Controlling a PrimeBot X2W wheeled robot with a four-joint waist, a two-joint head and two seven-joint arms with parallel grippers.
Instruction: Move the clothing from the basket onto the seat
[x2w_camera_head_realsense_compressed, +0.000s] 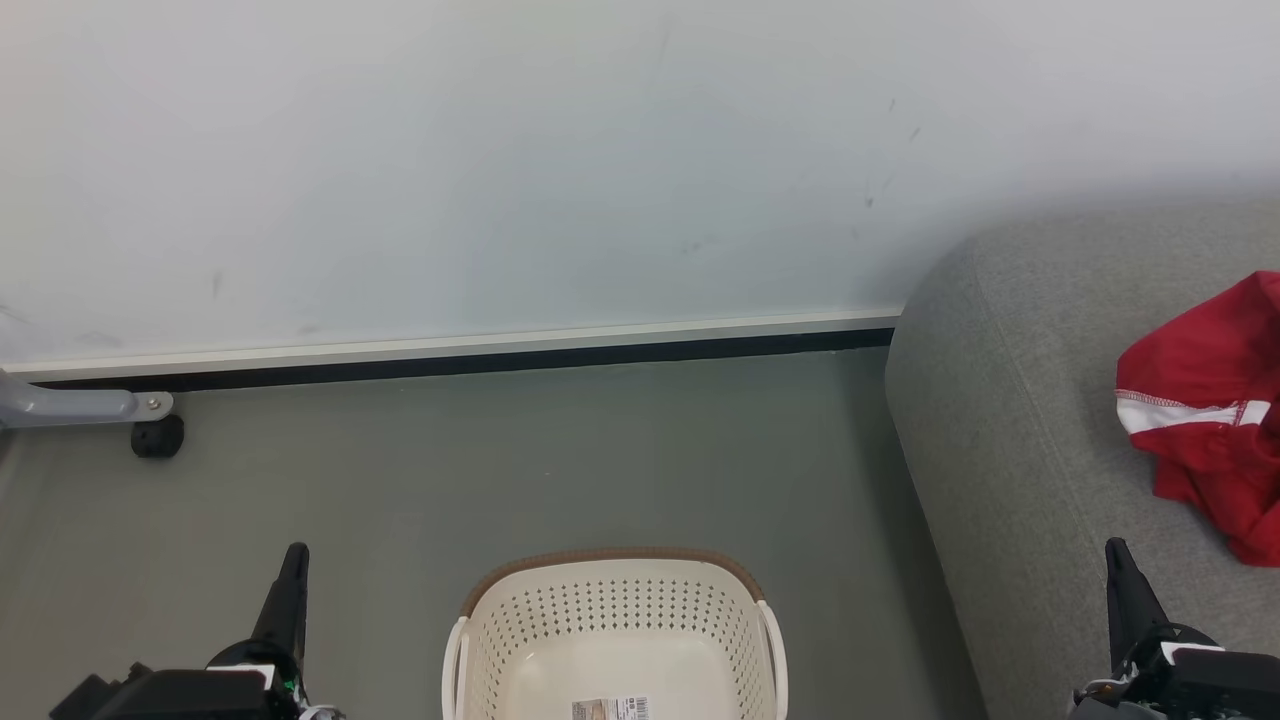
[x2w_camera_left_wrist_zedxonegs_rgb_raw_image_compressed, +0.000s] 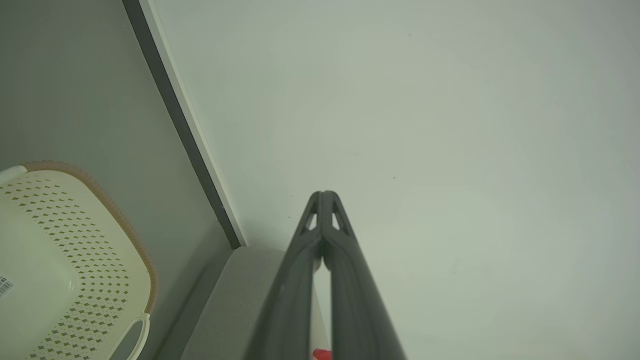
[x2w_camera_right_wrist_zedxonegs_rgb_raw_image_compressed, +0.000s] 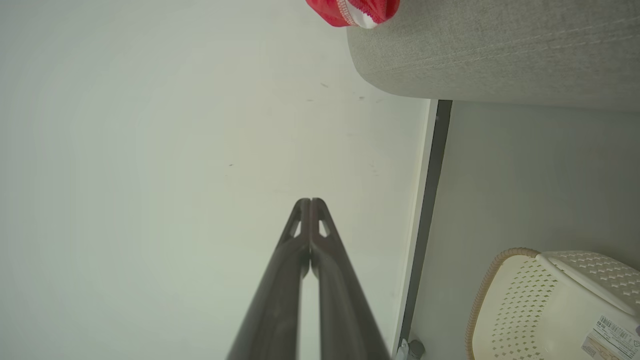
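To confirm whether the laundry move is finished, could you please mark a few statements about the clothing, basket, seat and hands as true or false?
1. The clothing lies on the seat. True.
2. The basket holds a garment. False: what shows of its inside is bare apart from a label.
3. The left hand is shut and empty. True.
4. The right hand grips the clothing. False: it is shut, empty and apart from it.
5. The basket stands on the seat. False: it stands on the floor beside it.
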